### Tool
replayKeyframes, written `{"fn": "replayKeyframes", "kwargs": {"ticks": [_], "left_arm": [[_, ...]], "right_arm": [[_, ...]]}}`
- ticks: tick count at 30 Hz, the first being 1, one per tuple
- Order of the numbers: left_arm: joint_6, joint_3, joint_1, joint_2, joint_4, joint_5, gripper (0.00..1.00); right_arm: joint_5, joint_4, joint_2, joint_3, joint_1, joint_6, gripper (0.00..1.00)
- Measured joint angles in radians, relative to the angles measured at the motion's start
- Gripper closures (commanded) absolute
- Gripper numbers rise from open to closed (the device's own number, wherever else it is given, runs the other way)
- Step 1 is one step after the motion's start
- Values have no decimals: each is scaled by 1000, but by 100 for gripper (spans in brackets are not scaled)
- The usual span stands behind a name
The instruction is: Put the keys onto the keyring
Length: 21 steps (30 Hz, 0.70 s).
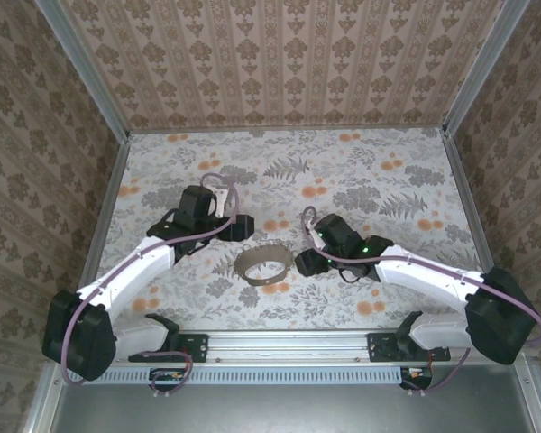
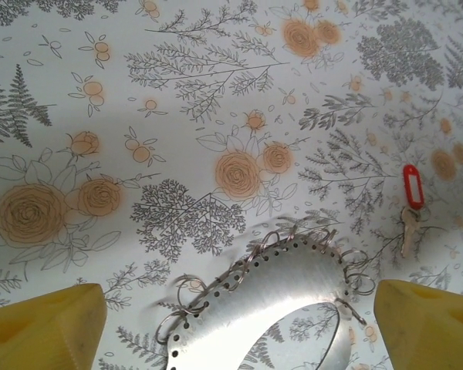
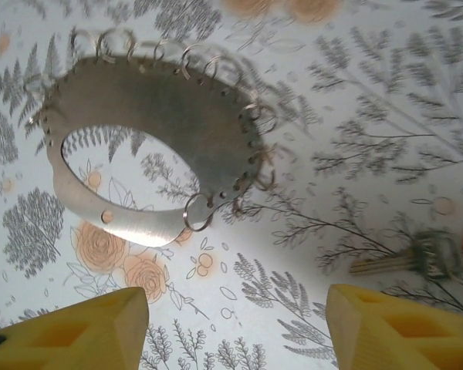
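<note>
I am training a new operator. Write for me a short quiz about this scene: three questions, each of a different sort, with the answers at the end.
1. True or false: the key hangs on the hoop.
2. Choose one: the tag joined to the key is A) blue, B) red, C) green.
3. Fill the gap: small wire ___ sit in the holes along the hoop's edge.

Answers:
1. False. The key lies on the table, apart from the hoop.
2. B.
3. Rings.
</note>
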Motion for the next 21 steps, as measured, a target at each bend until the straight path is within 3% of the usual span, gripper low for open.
{"fn": "replayKeyframes", "kwargs": {"ticks": [9,21], "left_arm": [[-32,-48,2,-8,22,42,16],[-43,-50,30,-16,24,52,19]], "right_arm": [[-10,99,149,0,10,3,52],[-42,126,186,78,77,-21,57]]}}
